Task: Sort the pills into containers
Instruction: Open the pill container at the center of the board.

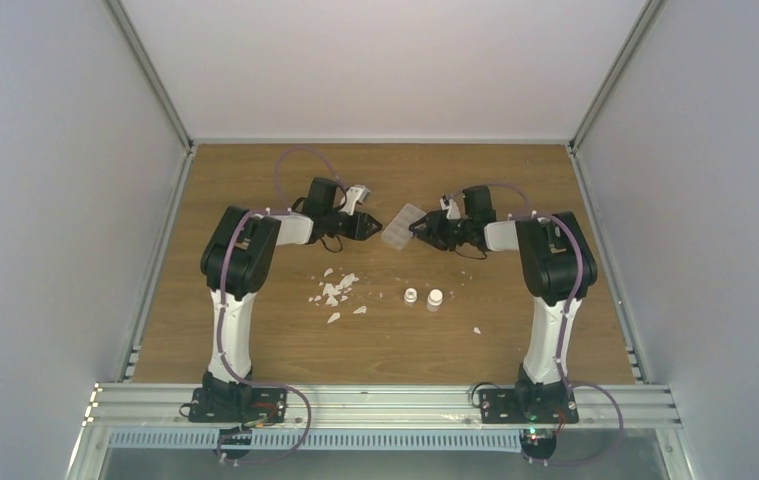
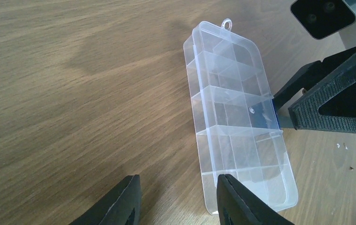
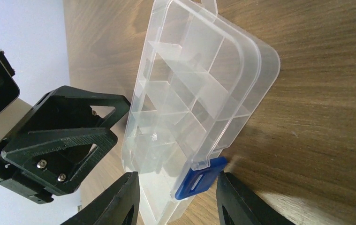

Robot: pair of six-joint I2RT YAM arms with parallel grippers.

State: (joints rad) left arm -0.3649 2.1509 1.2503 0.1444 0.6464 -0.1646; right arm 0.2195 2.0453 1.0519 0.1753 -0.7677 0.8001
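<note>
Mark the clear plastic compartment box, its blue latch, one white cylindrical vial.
clear plastic compartment box point(image 2: 234, 126): left wrist view, middle compartments
blue latch point(image 3: 199, 178): right wrist view, tab centre
white cylindrical vial point(image 1: 435, 298): top external view, body

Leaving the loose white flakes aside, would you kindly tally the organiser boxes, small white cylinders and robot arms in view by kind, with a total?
Clear organiser box: 1
Small white cylinders: 2
Robot arms: 2
Total: 5
</note>
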